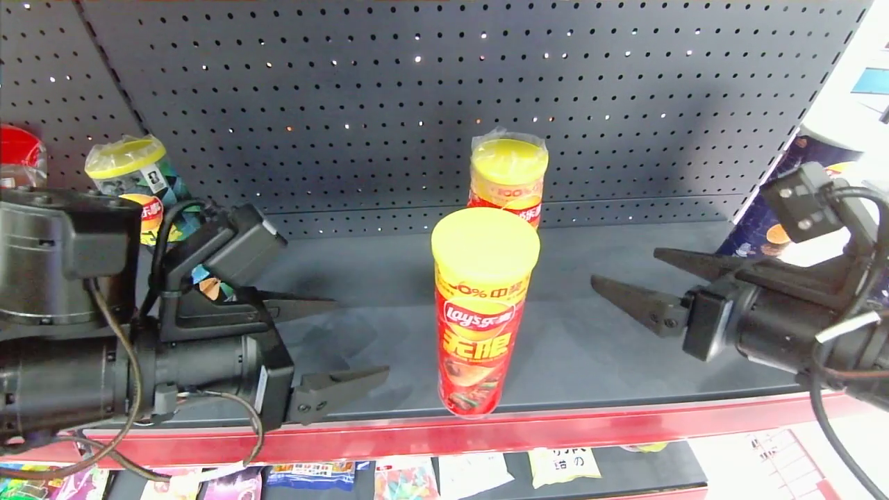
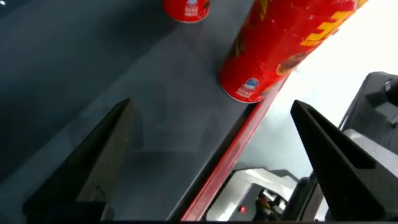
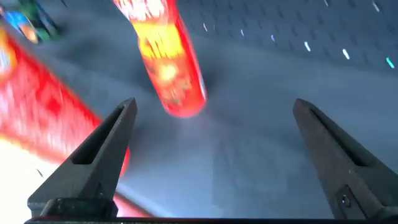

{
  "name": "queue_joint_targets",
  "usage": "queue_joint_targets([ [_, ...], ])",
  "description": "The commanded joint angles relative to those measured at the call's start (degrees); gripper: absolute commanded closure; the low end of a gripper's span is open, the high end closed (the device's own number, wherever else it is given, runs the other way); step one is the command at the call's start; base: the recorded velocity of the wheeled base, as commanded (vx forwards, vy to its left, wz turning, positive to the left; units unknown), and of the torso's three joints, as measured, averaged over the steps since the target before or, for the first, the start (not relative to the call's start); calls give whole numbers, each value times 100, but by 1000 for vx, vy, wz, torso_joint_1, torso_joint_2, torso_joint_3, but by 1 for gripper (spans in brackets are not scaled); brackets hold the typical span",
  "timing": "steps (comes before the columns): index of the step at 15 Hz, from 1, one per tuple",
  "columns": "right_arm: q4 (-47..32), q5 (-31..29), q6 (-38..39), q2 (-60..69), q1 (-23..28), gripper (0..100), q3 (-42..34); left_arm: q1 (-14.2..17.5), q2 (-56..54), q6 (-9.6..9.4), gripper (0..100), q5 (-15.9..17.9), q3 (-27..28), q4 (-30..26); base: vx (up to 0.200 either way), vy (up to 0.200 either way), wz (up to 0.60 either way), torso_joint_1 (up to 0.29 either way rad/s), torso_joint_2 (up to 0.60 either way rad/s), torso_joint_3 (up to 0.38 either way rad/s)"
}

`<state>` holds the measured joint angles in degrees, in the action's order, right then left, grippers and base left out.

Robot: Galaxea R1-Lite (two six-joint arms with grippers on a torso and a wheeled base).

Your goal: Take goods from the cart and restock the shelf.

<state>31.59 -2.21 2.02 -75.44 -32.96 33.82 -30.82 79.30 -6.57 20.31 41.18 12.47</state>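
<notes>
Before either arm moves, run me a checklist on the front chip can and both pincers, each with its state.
1. Front can upright: ok.
2. Front can's base fully on the shelf: cannot tell; it sits right at the red lip.
3. Left pincer open and empty: ok.
4. Right pincer open and empty: ok.
5. Both pincers apart from the front can: ok, one on each side of it.
6. Room to push the front can back: ok, bare shelf lies between it and the rear can.
</notes>
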Motion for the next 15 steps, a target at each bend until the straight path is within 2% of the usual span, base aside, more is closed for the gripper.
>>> queue_joint_targets([
  [1, -829, -43, 0, 943, 0, 0, -130, -337, 472, -2, 0, -352, 180, 1, 0, 0, 0, 0, 0, 0],
  [4, -1357, -43, 9, 1391, 9, 0, -174, -416, 947, -20, 0, -598, 408, 1, 0, 0, 0, 0, 0, 0],
  [7, -1357, -52, 26, 1435, 18, 0, -156, -416, 1219, -37, 0, -792, 470, 1, 0, 0, 0, 0, 0, 0],
  [10, -1357, -43, 35, 1453, 106, 0, -147, -407, 1395, -187, 0, -915, 558, 1, 0, 0, 0, 0, 0, 0],
  [15, -1357, -34, 35, 1435, 141, 0, -121, -469, 1571, -239, 0, -1126, 672, 1, 0, 0, 0, 0, 0, 0],
])
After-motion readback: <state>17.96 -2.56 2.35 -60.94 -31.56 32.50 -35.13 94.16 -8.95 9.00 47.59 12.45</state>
